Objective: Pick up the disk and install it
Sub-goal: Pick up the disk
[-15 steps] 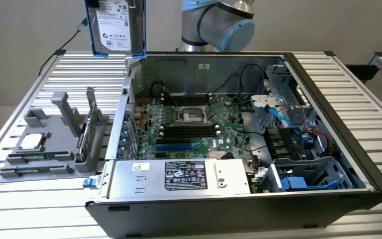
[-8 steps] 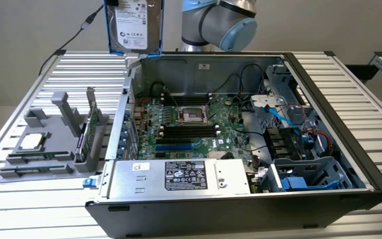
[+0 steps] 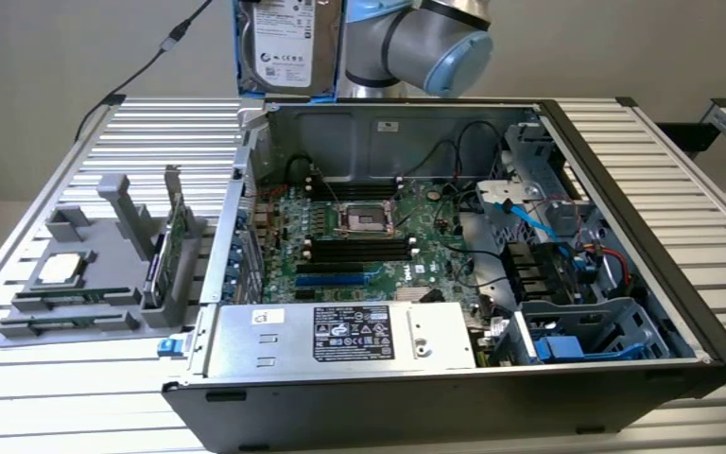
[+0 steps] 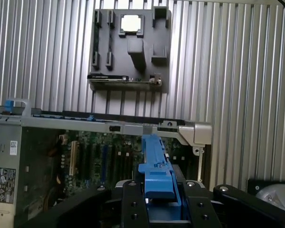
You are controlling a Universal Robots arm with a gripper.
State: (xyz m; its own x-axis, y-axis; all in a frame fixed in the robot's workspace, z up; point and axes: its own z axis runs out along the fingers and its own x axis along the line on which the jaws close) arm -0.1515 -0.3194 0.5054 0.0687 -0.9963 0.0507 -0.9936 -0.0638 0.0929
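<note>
Your gripper (image 4: pixel 160 192) pinches the disk (image 3: pixel 290 47) by its blue carrier, holding it upright in the air, just above one edge of the open computer case (image 3: pixel 647 227).

We see a robotics lab bench, slatted aluminium table (image 3: pixel 665 189), opened computer tower (image 3: pixel 401 416), grey parts fixture (image 3: pixel 79 326), robot arm (image 3: pixel 420 43) above.
</note>
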